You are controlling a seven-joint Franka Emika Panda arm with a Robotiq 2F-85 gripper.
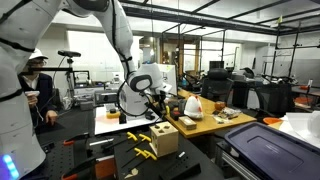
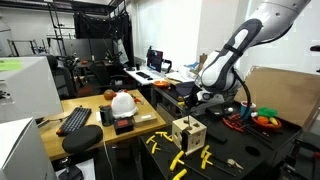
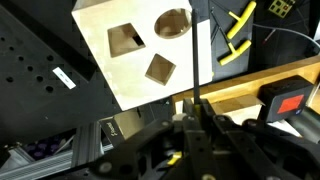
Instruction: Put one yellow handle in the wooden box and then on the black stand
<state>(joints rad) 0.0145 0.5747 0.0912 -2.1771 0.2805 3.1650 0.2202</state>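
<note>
In an exterior view the white arm bends down over the bench, and its gripper (image 1: pixel 152 98) hangs above and behind the wooden box (image 1: pixel 165 138), clear of it. The box sits on the dark bench top with yellow handles (image 1: pixel 143 152) lying loose just beside it on the near side. A white helmet (image 1: pixel 193 105) rests on the wooden table behind. In an exterior view from another spot, the gripper (image 2: pixel 207 100) is up over the wooden box (image 2: pixel 188 133), slightly behind it and not touching. Several yellow handles (image 2: pixel 180 160) are scattered on the black surface around the foot of the box. The white helmet (image 2: pixel 123 102) is on the table near a keyboard (image 2: pixel 75 120). In the wrist view the gripper (image 3: pixel 192 118) fills the lower edge, its jaws drawn together. A thin dark line runs straight up from them across the picture, and it is a shaft gripped between the jaws. Beyond lies the wooden box (image 3: pixel 140 50), pale top face towards the camera, with a square hole, a diamond hole and a round hole. Two yellow handles (image 3: pixel 238 30) lie just past its right edge, and a red button (image 3: pixel 285 100) sits at the right by the table edge.
</note>
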